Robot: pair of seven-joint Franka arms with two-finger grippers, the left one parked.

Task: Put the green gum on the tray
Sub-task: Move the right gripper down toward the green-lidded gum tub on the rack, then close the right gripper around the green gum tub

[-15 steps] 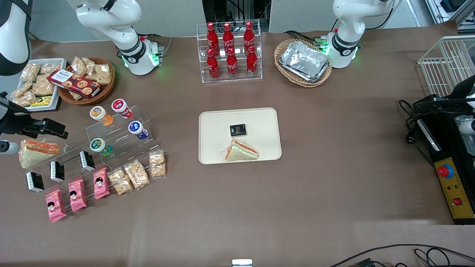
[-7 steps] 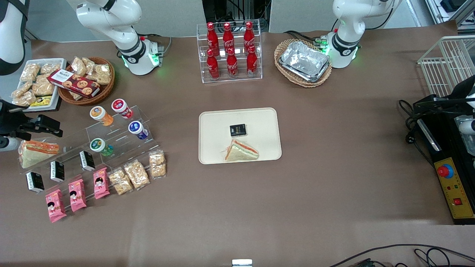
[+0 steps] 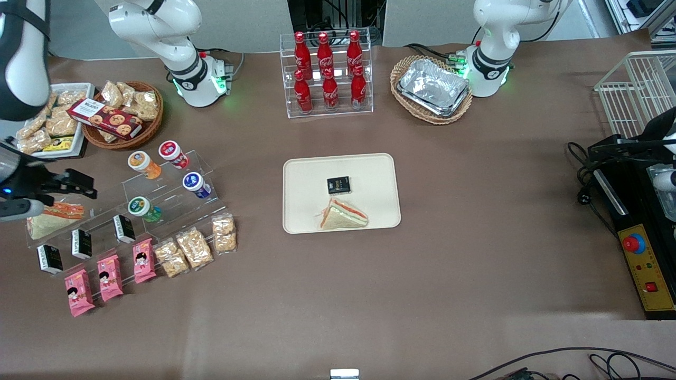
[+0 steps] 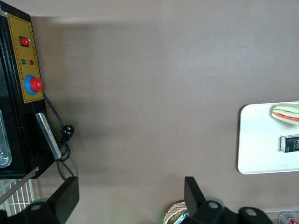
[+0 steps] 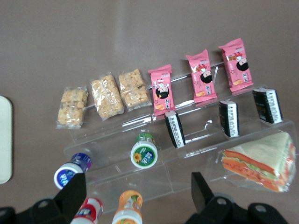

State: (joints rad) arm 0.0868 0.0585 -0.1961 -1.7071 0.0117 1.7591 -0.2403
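The green gum [image 3: 142, 208] [image 5: 144, 151], a green bottle with a white lid, lies on a clear stepped stand [image 3: 174, 198], on a step nearer the front camera than the orange and blue bottles. My gripper [image 3: 79, 183] [image 5: 138, 196] hovers above the working arm's end of that stand, over a wrapped sandwich [image 3: 53, 216]. Its fingers [image 5: 74, 192] are spread wide open with nothing held, well apart from the gum. The cream tray [image 3: 369, 174] [image 5: 3, 140] lies mid-table, carrying a sandwich [image 3: 343, 215] and a black packet [image 3: 338, 184].
Orange [image 3: 143, 164], red [image 3: 172, 153] and blue [image 3: 196, 184] bottles share the stand with black packets [image 3: 124, 228]. Pink packets [image 3: 110, 277] and cracker bags [image 3: 194, 247] line its front. A cola rack [image 3: 327, 74], snack basket [image 3: 124, 113] and foil trays [image 3: 433, 87] stand farther back.
My gripper drifted a little away from the front camera, then came back and edged toward the stand. The bottles and the tray's contents have not moved.
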